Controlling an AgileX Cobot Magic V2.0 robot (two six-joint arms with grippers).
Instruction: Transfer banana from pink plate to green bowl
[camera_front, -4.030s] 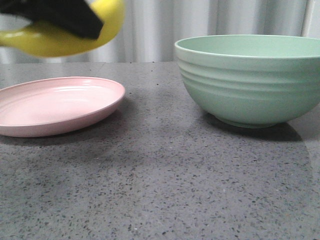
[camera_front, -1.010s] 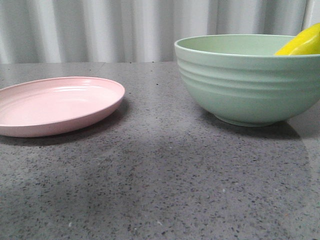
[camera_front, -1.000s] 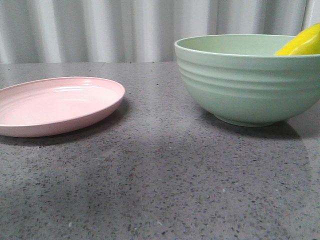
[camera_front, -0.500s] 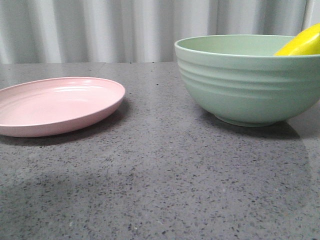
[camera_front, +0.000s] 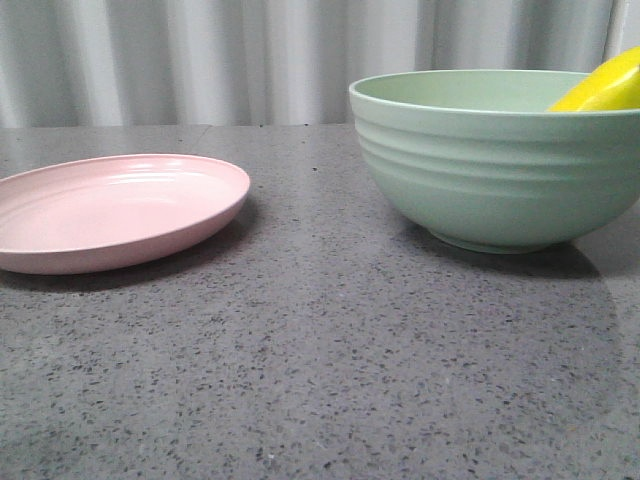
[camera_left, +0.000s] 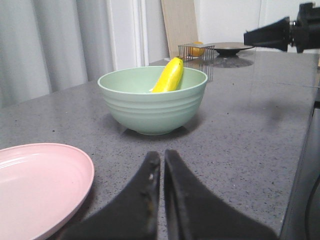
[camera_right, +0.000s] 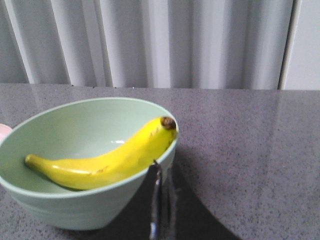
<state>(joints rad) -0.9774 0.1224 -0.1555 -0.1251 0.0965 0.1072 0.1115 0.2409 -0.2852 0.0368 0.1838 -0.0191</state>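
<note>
The yellow banana (camera_right: 105, 160) lies inside the mint-green bowl (camera_right: 75, 210), one end leaning up on the rim. It shows in the left wrist view (camera_left: 169, 76) and at the front view's right edge (camera_front: 606, 88). The bowl (camera_front: 500, 160) stands at the right of the table, and the left wrist view shows it too (camera_left: 152, 107). The pink plate (camera_front: 110, 210) lies empty at the left, also in the left wrist view (camera_left: 35, 185). My left gripper (camera_left: 161, 157) is shut and empty, between plate and bowl. My right gripper (camera_right: 162, 167) is shut and empty, just outside the bowl's rim.
The grey speckled tabletop (camera_front: 320, 380) runs under everything, with a grey curtain (camera_front: 200, 60) behind it. In the left wrist view a wire basket (camera_left: 196, 51) and a dark dish (camera_left: 230, 48) stand far behind the bowl, and the table's edge (camera_left: 300, 165) is near.
Four seconds ago a gripper held the banana above the plate; now it rests in the bowl. Over the last second the shadow on the near tabletop has faded away.
</note>
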